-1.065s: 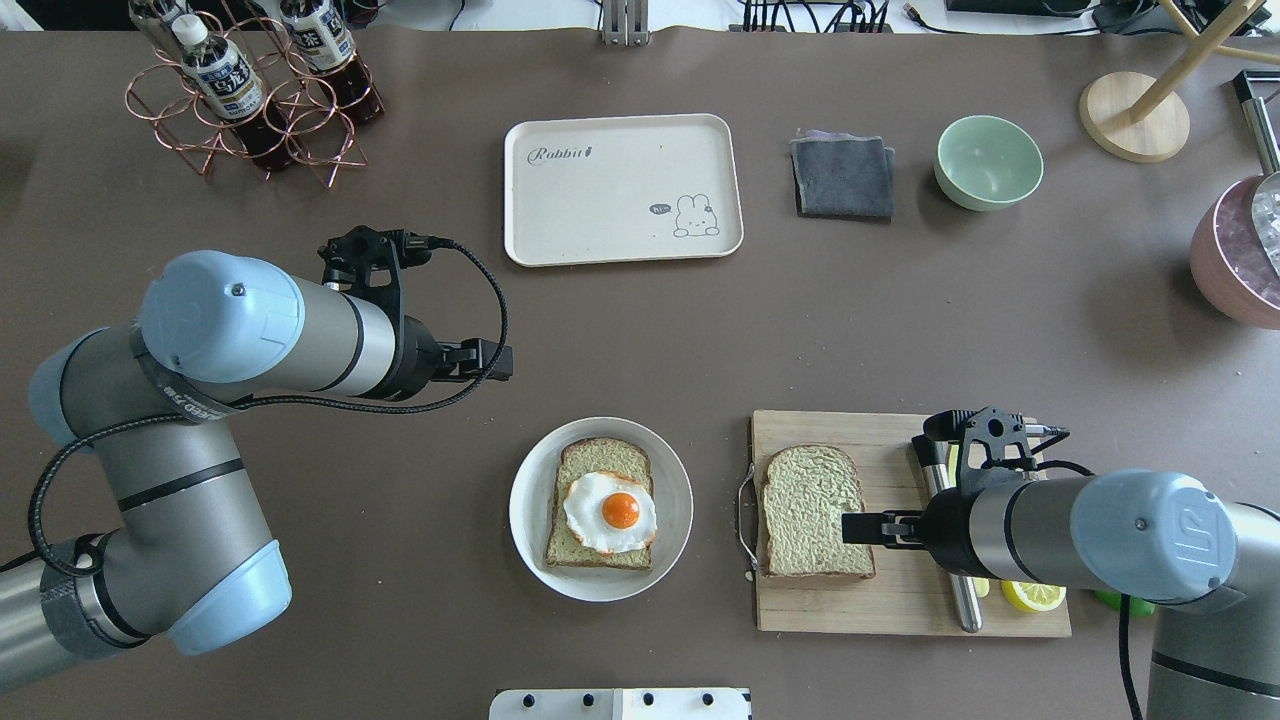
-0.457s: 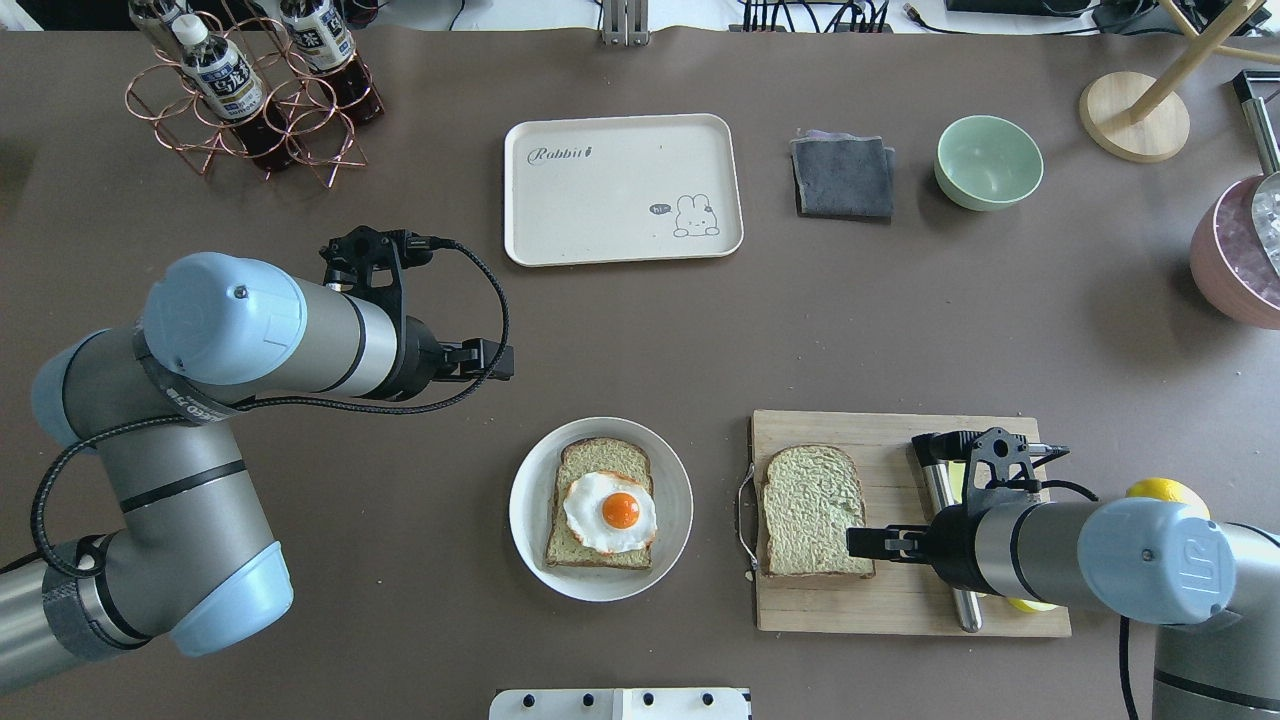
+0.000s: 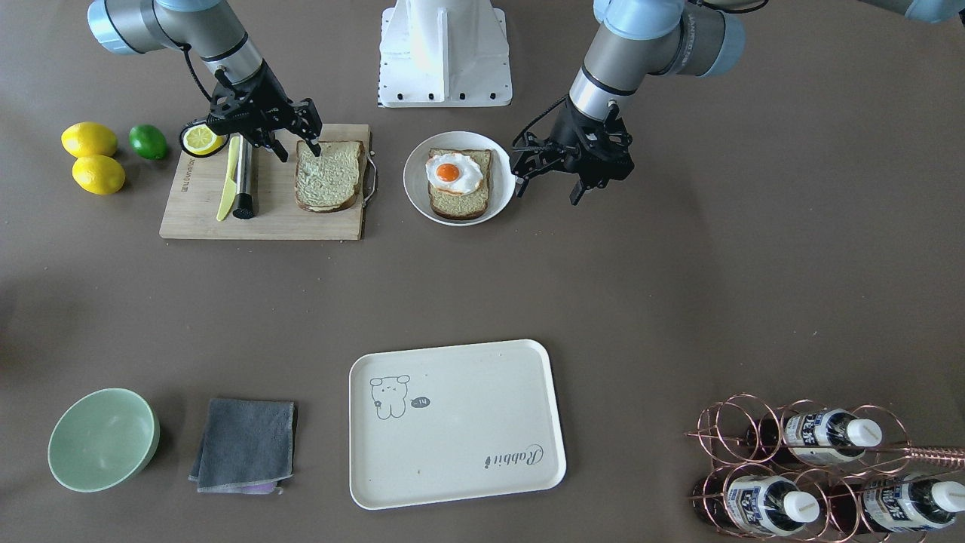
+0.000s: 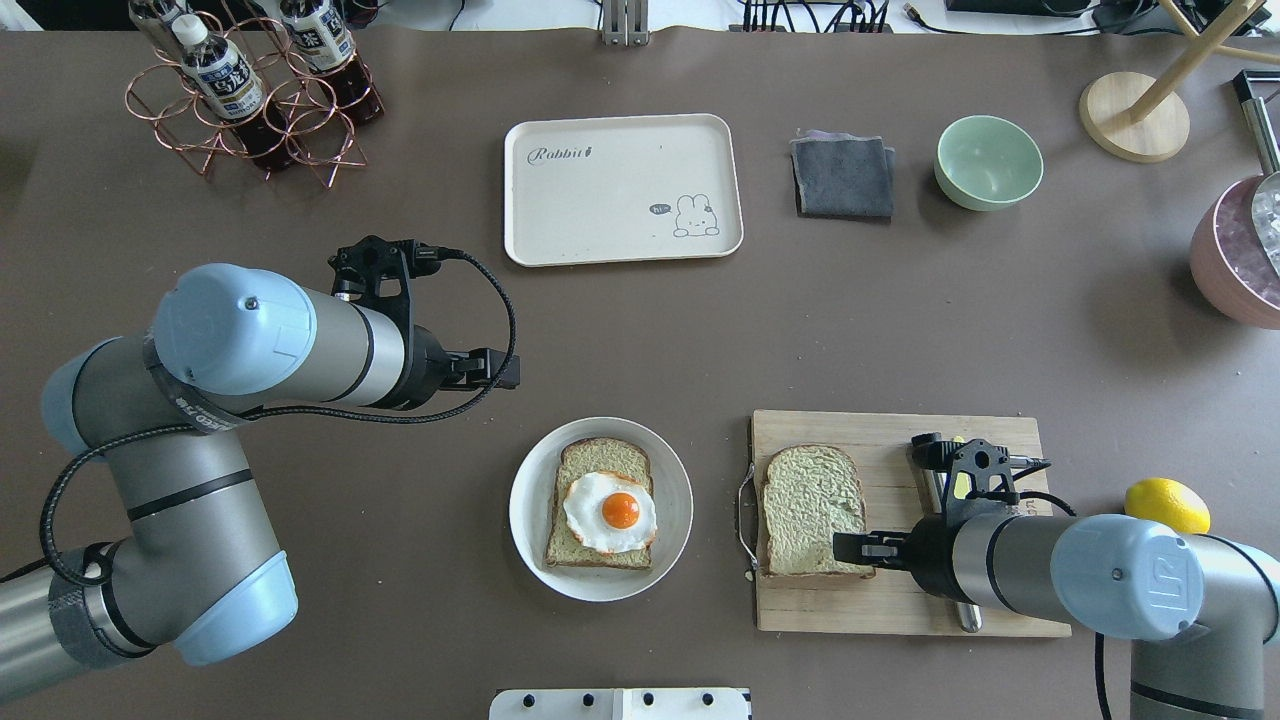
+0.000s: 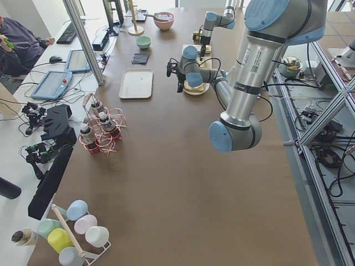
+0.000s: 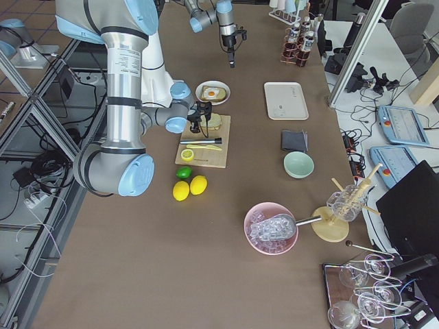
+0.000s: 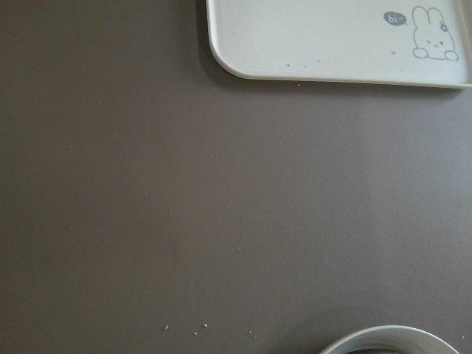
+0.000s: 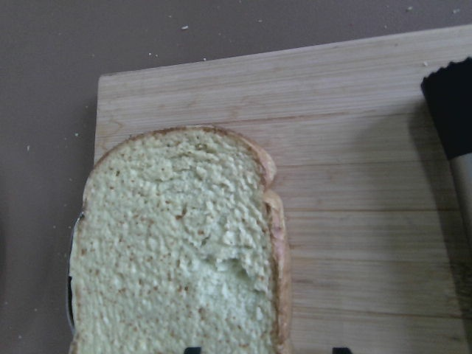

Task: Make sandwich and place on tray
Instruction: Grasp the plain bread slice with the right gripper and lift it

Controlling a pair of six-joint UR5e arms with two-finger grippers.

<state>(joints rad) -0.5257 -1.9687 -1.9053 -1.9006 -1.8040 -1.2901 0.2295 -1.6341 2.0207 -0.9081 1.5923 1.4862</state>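
Note:
One bread slice (image 4: 812, 510) lies on the wooden cutting board (image 4: 880, 430); it also shows in the right wrist view (image 8: 177, 251). My right gripper (image 4: 845, 548) is open, low over that slice's near right edge (image 3: 300, 153). The other bread slice carries the fried egg (image 4: 610, 510) on a round white plate (image 4: 520, 500). My left gripper (image 4: 505, 370) is open and empty above the table, beside the plate's far left (image 3: 546, 194). The cream tray (image 4: 620, 190) is bare at the table's far middle, and its corner shows in the left wrist view (image 7: 332, 37).
A steel-handled tool (image 4: 940, 490) and a lemon half (image 3: 202, 138) lie on the board. Two lemons (image 3: 96, 173) and a lime (image 3: 148, 141) sit beside it. A grey cloth (image 4: 842, 177), a green bowl (image 4: 988, 162) and a copper bottle rack (image 4: 250, 100) stand at the far side.
My right gripper has slid back toward the robot along the slice's right edge. My left arm has shifted slightly toward the plate. Nothing has been grasped.

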